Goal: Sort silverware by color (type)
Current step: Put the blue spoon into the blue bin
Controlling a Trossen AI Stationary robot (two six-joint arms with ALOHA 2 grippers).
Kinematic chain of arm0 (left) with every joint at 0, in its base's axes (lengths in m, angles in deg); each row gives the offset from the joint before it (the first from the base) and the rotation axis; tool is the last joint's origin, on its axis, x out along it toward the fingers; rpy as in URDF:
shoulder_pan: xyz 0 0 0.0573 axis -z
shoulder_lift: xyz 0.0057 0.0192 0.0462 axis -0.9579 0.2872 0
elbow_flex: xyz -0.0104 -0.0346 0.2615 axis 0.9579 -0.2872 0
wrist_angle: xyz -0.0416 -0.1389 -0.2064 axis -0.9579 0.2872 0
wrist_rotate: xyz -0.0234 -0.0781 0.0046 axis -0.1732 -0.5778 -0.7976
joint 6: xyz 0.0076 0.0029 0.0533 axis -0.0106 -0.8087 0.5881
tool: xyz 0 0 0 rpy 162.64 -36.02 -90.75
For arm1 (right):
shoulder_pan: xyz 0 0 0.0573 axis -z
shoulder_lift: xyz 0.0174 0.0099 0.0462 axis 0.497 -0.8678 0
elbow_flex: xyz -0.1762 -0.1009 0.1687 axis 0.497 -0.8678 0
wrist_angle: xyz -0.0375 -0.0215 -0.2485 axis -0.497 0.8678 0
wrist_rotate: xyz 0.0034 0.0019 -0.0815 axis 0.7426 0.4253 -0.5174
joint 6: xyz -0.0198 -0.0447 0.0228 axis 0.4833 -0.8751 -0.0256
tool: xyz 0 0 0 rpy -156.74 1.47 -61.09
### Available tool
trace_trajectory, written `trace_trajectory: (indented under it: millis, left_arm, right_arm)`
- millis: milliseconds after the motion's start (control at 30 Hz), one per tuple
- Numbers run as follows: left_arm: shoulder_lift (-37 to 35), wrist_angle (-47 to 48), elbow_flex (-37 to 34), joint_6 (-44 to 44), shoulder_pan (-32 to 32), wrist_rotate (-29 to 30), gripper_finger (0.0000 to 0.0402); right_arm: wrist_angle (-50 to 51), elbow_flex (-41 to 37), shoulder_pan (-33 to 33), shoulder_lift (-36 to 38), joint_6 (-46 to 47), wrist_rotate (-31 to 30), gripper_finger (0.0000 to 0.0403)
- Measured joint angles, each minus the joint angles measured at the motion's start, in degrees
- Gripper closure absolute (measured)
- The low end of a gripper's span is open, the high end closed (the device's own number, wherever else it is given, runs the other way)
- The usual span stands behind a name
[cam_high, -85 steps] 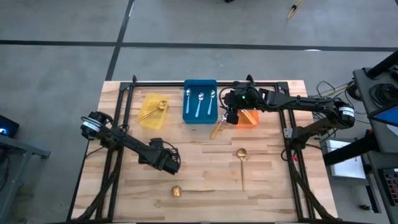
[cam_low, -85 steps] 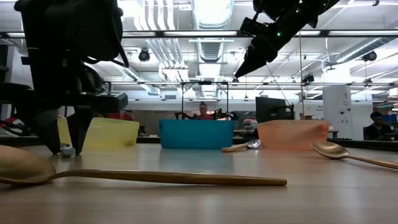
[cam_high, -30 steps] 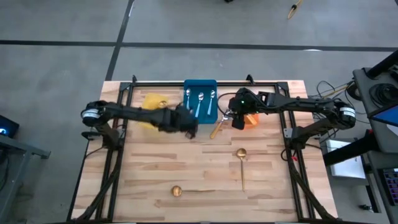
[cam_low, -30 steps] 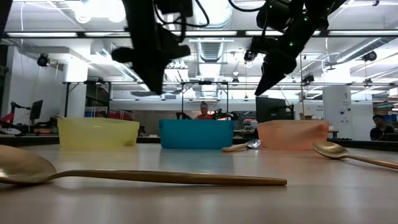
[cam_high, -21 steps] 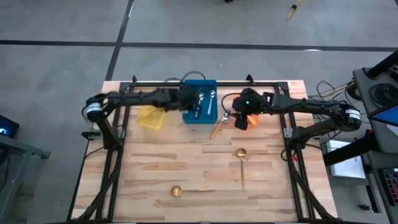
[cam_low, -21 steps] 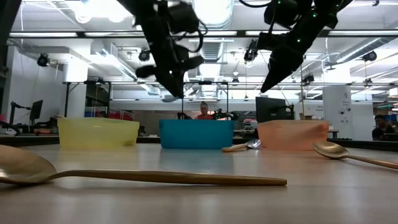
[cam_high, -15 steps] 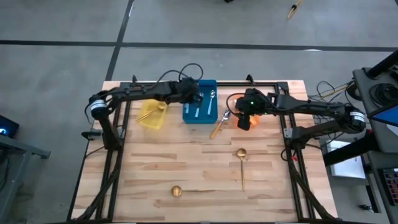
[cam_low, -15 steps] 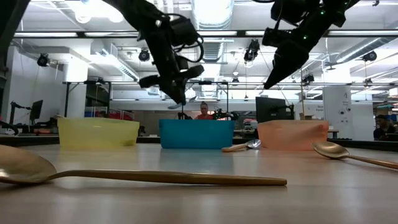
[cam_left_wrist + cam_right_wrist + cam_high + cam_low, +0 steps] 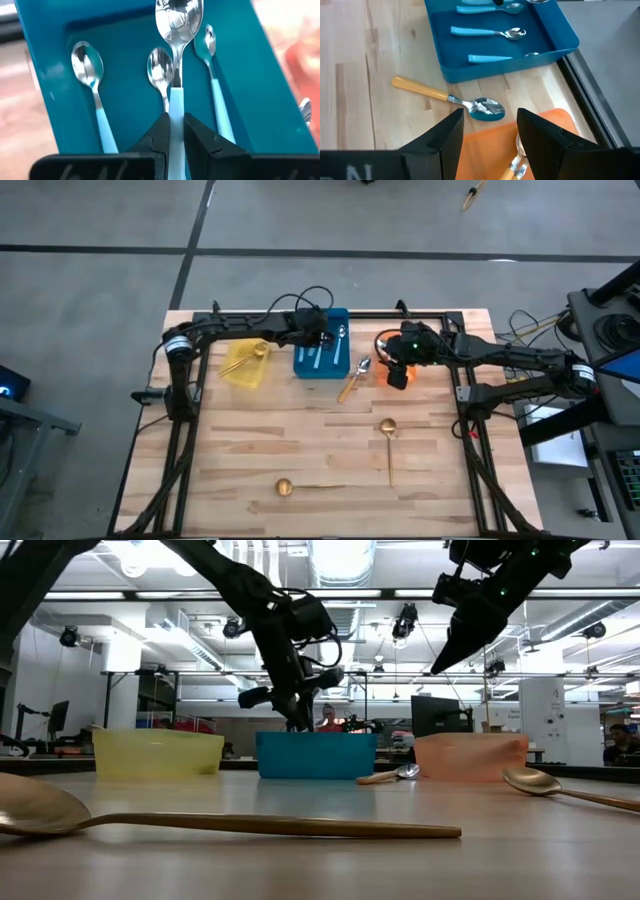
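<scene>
blue spoons (image 9: 90, 85): blue bin | orange spoon (image 9: 352, 380): table | gold spoons (image 9: 389, 442): table, one yellow bin

I see a matt pale wood worktop (image 9: 320, 450), glossy blue plastic bin (image 9: 45, 75), and mirror-polished metal spoon bowls (image 9: 178, 14).

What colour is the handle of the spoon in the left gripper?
Light blue spoon handle; clearest in the left wrist view.

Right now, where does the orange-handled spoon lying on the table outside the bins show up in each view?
High view: orange-handled silver-bowled spoon, on the wood just right of the blue plastic bin.
Low view: lying low between that bin and the orange bin.
Left wrist view: its bowl at the right edge.
Right wrist view: beside the blue bin's wall.
Shared landmark: the blue bin.
</scene>
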Motion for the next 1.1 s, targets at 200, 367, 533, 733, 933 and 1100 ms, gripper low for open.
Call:
trace_trajectory:
  millis: [200, 367, 533, 733, 933, 1100]
  left_arm:
    - [1.8, 3.6, 2.6, -4.1, 0.4, 1.2, 0.0377]
    - [2.1, 4.3, 2.5, -6.9, 1.1, 1.5, 0.0377]
    - [2.1, 5.2, 1.3, -8.5, 1.5, 1.7, 0.0376]
    - [2.1, 5.3, 1.1, -10.4, 1.6, 1.7, 0.0376]
    - [2.1, 5.3, 1.1, -11.7, 1.6, 1.7, 0.0376]
    - [2.1, 5.4, 1.1, -11.8, 1.6, 1.7, 0.0376]
  right_arm:
    - [-0.1, 0.0, 0.0, 0.0, -0.1, 0.0, 0.0227]
    - [-0.1, 0.0, 0.0, 0.0, -0.7, 0.0, 0.0227]
    - [-0.2, -0.1, 0.0, 0.0, -0.7, 0.0, 0.0227]
    - [-0.6, -0.2, 0.0, 0.0, -0.6, 0.0, 0.0227]
    - [-0.5, -0.2, 0.0, -0.1, -0.6, 0.0, 0.0227]
    - [-0.5, -0.2, 0.0, -0.1, -0.6, 0.0, 0.0227]
